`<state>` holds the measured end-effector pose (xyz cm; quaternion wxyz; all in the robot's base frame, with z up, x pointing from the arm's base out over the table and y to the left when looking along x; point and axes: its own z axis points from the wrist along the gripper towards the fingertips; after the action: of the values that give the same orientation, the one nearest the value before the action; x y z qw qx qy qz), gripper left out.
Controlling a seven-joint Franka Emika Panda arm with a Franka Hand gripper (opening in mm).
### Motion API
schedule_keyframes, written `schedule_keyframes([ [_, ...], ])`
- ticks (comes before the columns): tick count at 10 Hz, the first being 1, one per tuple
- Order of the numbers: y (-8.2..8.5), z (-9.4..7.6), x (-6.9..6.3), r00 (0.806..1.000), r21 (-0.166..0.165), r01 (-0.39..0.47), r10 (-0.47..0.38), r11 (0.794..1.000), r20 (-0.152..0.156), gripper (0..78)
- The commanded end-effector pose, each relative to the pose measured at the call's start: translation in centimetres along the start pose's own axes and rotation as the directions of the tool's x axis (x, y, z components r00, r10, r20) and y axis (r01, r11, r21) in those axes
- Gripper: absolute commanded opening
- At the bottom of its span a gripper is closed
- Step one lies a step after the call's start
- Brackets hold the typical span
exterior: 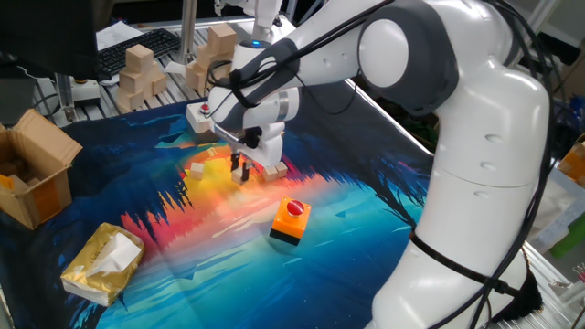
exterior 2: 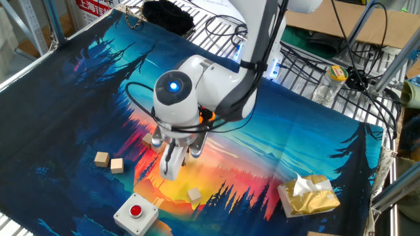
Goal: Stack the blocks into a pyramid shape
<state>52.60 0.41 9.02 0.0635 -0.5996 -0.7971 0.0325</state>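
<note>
Small tan wooden blocks lie scattered on the mat. One block (exterior: pixel 196 170) sits just left of my gripper (exterior: pixel 239 171), and another (exterior: pixel 279 170) peeks out to its right. From the other side, two blocks (exterior 2: pixel 102 158) (exterior 2: pixel 117 165) lie together at the left. One block (exterior 2: pixel 194 195) lies alone near the front, and one (exterior 2: pixel 147 139) is partly hidden by the arm. My gripper (exterior 2: pixel 168 168) hangs low over the mat between them. Its fingertips are slightly apart, with a small tan block between them.
An orange button box (exterior: pixel 291 220) stands in front of the gripper. A white button box (exterior 2: pixel 134 212) sits near the mat's edge. A yellow tissue pack (exterior: pixel 102 265), an open cardboard box (exterior: pixel 32 169) and piles of larger wooden blocks (exterior: pixel 137 73) surround the mat.
</note>
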Motion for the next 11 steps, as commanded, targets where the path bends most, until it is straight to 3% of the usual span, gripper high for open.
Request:
schedule_keyframes([
  [1, -0.63, -0.53, -0.51, 0.994, -0.003, -0.109, 0.109, 0.994, 0.012, 1.1],
  [2, -0.61, -0.45, -0.61, 0.991, 0.000, -0.128, 0.128, 0.992, 0.050, 1.1],
  [3, -0.60, -0.42, -0.65, 0.989, -0.001, -0.137, 0.137, 0.991, 0.058, 1.1],
  [6, -0.60, -0.42, -0.64, 0.990, -0.008, -0.136, 0.136, 0.991, 0.044, 1.1],
  [11, -0.60, -0.42, -0.64, 0.964, -0.024, -0.264, 0.265, 0.964, 0.025, 1.1],
])
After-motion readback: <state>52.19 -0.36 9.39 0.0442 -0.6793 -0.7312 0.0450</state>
